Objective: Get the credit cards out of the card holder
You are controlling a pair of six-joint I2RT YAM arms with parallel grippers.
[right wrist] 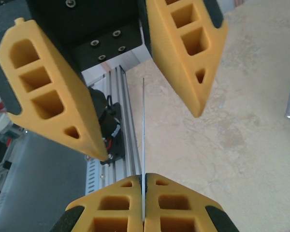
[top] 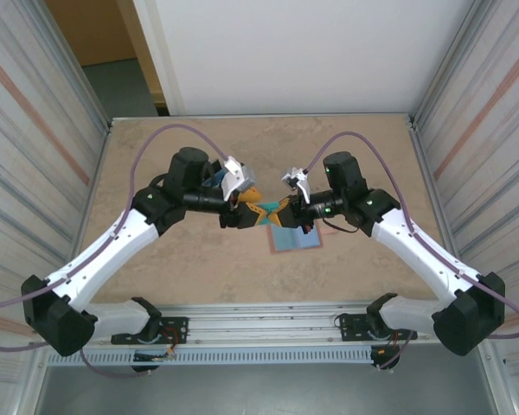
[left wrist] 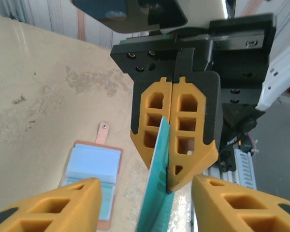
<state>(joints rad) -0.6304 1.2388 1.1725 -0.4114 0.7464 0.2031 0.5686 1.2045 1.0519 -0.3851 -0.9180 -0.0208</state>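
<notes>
Two robot arms, white with black joints, meet over the middle of a beige, marble-patterned table (top: pixel 355 160). Between them, above the tabletop, is one thin, flat, rectangular teal plastic card (left wrist: pixel 157 193).

The right gripper (left wrist: pixel 168 180) is clamped on it. Its two orange, lattice-moulded plastic fingers are pressed flat together, with one end of the card pinched between their tips. The card is tilted, one broad face turned partly up. Its long axis runs straight out from those tips toward the left gripper (right wrist: pixel 150 133), roughly across the table from right to left in the overhead view. From the right wrist camera it is seen edge-on, as one fine straight line.

The left gripper is released. Its two orange fingers stand apart, one on each side of the card's free end. There is a clear gap between each finger and the card, so nothing is in its grasp.

Beneath the card, a small salmon-pink leather-like bifold wallet (left wrist: pixel 94 166) lies opened flat on the table, its smooth pale blue-grey pocketed lining facing up. In the overhead view it sits just nearer the arm bases than the grippers. A narrow pink snap tab (left wrist: pixel 103 133) with a small round stud sticks out from its far edge, pointing away from the left wrist camera.
</notes>
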